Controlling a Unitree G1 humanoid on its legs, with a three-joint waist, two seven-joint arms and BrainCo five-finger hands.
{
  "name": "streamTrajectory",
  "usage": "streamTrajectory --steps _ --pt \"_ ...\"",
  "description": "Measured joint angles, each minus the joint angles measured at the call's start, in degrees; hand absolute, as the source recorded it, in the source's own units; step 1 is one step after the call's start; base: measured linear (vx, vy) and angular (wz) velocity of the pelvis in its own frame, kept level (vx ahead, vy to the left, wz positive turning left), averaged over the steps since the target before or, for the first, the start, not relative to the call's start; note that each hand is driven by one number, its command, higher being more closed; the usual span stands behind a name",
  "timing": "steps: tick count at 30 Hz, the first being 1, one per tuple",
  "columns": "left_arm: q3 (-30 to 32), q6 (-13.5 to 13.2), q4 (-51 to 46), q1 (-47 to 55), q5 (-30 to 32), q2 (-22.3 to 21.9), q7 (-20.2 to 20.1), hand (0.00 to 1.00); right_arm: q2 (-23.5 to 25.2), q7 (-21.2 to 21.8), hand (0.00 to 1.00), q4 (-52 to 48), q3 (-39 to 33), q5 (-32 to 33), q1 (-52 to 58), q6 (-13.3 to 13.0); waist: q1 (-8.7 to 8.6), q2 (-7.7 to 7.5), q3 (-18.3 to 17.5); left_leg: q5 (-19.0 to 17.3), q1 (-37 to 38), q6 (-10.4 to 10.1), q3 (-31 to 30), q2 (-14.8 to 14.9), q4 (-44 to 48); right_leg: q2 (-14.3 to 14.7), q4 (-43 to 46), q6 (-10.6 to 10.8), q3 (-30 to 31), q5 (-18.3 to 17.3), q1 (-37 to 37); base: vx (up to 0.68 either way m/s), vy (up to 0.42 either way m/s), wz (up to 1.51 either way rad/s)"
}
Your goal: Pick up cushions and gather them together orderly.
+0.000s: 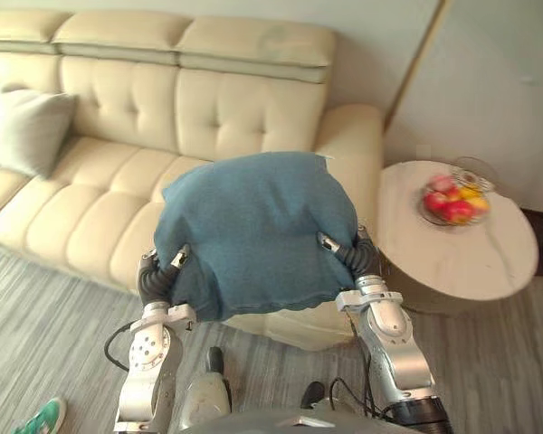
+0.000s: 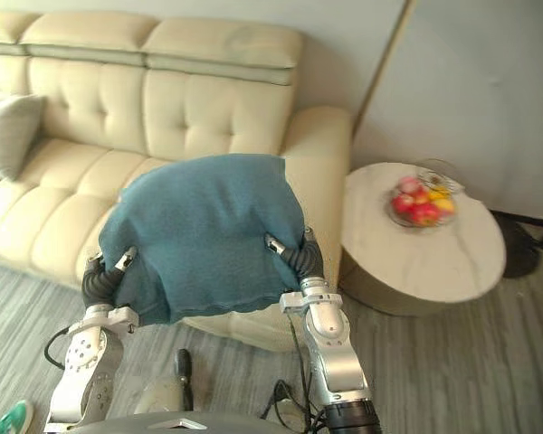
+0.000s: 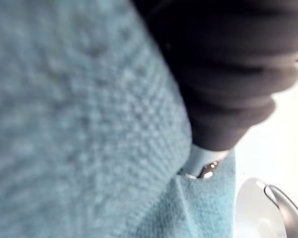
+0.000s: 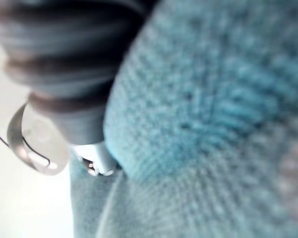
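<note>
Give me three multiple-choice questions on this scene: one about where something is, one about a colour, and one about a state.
1. Where does the bowl of fruit stand?
A. on the sofa
B. on the floor
C. on the round table

2. What colour is the cushion between the robot's arms?
A. blue
B. red
C. yellow

3. How is that cushion right now?
A. lying flat on the floor
B. held up in the air between the left hand and the right hand
C. leaning against the wall

Answers:
1. C, the bowl sits near the far edge of the pale tabletop.
2. A, its knitted cover is blue in the eye views and both wrist views.
3. B, one hand presses against each side and nothing supports it from below.
</note>
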Motion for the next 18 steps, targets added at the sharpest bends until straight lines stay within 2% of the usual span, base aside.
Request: streamTrajectory --steps 1,2,3,4,6,7,8,9,10,11,12,13,14,15,16,17,18 --pt "-0.10 -0.22 0.01 -0.21 0.01 -0.34 0.02 1.00 -0.01 -0.23 1.00 0.00 -0.19 0.00 0.01 -0.02 -0.16 0.20 -0.13 0.13 0.46 -0.46 2.29 1.49 0.26 -1.15 0.07 0.81 -1.05 0.51 0.33 0.03 0.330 0.65" --pt "-0.71 -0.55 0.13 -1.05 0.01 -0.40 0.05 1.00 -0.01 -0.29 1.00 0.00 -1.26 0.01 0.01 -0.06 -0.38 0.74 -0.47 -0.14 1.32 -1.40 6.01 3.50 0.24 -2.68 0.01 2.61 -2.10 1.43 0.41 0.04 0.417 0.58" --pt "-1.03 -0.57 0.26 -1.58 0.01 -0.37 0.04 1.00 0.02 -0.33 1.00 0.00 -1.77 0.01 0.05 -0.07 -0.62 0.99 -0.62 0.88 1.56 -3.41 7.91 4.04 0.06 -3.16 -0.03 3.46 -2.37 1.73 0.61 0.07 0.583 0.90" --pt "-1.71 -0.59 1.63 -3.88 -0.03 0.50 0.00 1.00 1.00 -0.45 1.00 0.14 -2.92 0.01 0.62 -0.06 -1.97 -1.29 -0.45 4.34 1.85 -3.64 10.85 0.21 -0.19 -7.44 -1.29 4.80 -3.32 3.01 2.31 0.06 0.441 0.75" --pt "-1.72 -0.71 2.32 -4.09 -0.35 1.76 -0.03 1.00 2.20 -0.40 1.00 0.14 -2.90 0.00 1.13 -0.11 -2.25 -2.84 -1.08 3.24 1.34 -2.23 10.92 -2.45 0.54 -9.52 -1.99 4.46 -2.45 3.33 2.49 0.06 0.373 0.52" --pt "-1.63 -0.75 2.85 -4.18 -0.47 2.54 -0.13 1.00 3.35 -0.40 1.00 0.23 -2.90 -0.04 1.56 -0.16 -2.27 -3.61 -1.10 -0.68 -0.57 -0.71 10.86 -3.83 5.84 -11.83 -0.71 4.11 -1.09 3.68 2.47 0.08 0.404 0.20" --pt "-1.54 -0.80 3.45 -4.12 -0.45 2.63 -0.19 1.00 3.63 -0.35 1.00 1.04 -2.73 -0.05 1.74 -0.15 -1.62 -3.57 -0.99 -4.15 -1.69 0.36 11.43 -3.95 10.67 -13.60 2.10 4.50 1.11 4.40 1.51 0.07 0.412 0.07" --pt "-1.49 -0.83 3.95 -4.11 -0.44 2.71 -0.21 1.00 3.71 -0.35 1.00 1.79 -2.59 -0.05 1.74 -0.15 -1.30 -3.55 -0.98 -5.36 -1.79 0.78 11.82 -4.13 12.15 -14.48 3.79 4.30 2.30 4.85 0.78 0.06 0.427 -0.18" --pt "-1.44 -0.94 4.94 -4.14 -0.37 2.92 -0.36 1.00 3.90 -0.34 1.00 3.42 -2.44 -0.01 1.59 -0.16 -0.76 -3.55 -0.98 -6.84 -1.62 1.61 12.31 -4.66 13.53 -15.93 7.01 2.85 3.98 6.00 -0.98 0.07 0.466 -0.30" --pt "-1.00 -0.94 5.50 -3.89 -0.21 3.17 -0.82 1.00 3.93 -0.34 1.00 6.06 -2.04 0.00 1.04 -0.16 -0.36 -3.38 -0.84 -7.57 -1.17 2.76 13.49 -5.21 13.56 -17.26 12.08 -2.83 6.96 7.99 -4.99 0.07 0.433 -0.29" --pt "-0.72 -0.94 5.59 -3.86 -0.08 3.50 -1.00 1.00 4.07 -0.34 1.00 7.68 -1.91 0.00 0.39 -0.12 -0.78 -3.22 -0.49 -7.96 -1.14 3.52 13.20 -5.25 13.35 -16.09 16.58 -2.42 11.19 4.88 -7.94 0.05 0.303 -0.16" --pt "-0.72 -0.94 5.66 -3.83 0.08 3.74 -1.04 1.00 4.12 -0.35 1.00 8.07 -1.92 0.01 0.35 -0.04 -1.08 -3.22 -0.37 -8.03 -1.12 3.80 13.00 -5.28 13.12 -14.42 18.82 -1.12 13.84 2.15 -9.06 0.05 0.158 0.12" --pt "-0.72 -0.94 6.09 -3.81 0.09 4.26 -1.12 1.00 4.54 -0.31 1.00 8.50 -1.92 0.03 0.36 -0.02 -1.75 -3.63 0.76 -7.77 0.44 4.58 12.07 -6.32 11.20 -9.72 22.78 0.02 18.43 -4.28 -10.18 0.07 0.152 0.23" --pt "-0.73 -0.93 7.21 -3.65 0.09 4.37 -1.26 1.00 4.65 -0.16 1.00 8.51 -1.98 0.11 0.57 -0.02 -2.22 -3.93 1.40 -7.46 2.52 5.03 11.73 -7.52 8.91 -5.63 24.06 0.84 20.58 -8.32 -10.50 0.08 0.129 0.22" --pt "-0.74 -0.88 7.67 -3.48 0.08 4.31 -1.33 1.00 4.53 -0.06 1.00 8.51 -1.97 0.20 0.59 -0.02 -2.47 -3.95 1.41 -7.42 3.37 5.10 11.75 -8.05 7.89 -3.89 24.04 0.91 20.99 -9.48 -10.77 0.12 0.105 0.07" --pt "-0.84 -0.64 7.95 -3.17 0.08 4.27 -1.82 1.00 4.18 0.02 1.00 8.50 -1.96 0.58 0.51 -0.04 -2.83 -4.16 1.55 -7.24 5.65 5.40 12.39 -9.34 5.15 0.24 23.03 -0.35 19.87 -11.08 -12.35 0.13 0.076 -0.07" --pt "-0.84 -0.64 7.95 -3.31 0.09 4.23 -2.11 1.00 3.89 0.01 1.00 8.51 -1.96 0.76 0.47 -0.04 -3.02 -4.15 1.90 -6.98 7.21 5.85 12.95 -10.17 3.12 2.69 20.93 -0.87 18.48 -11.03 -13.59 0.15 0.064 -0.12"
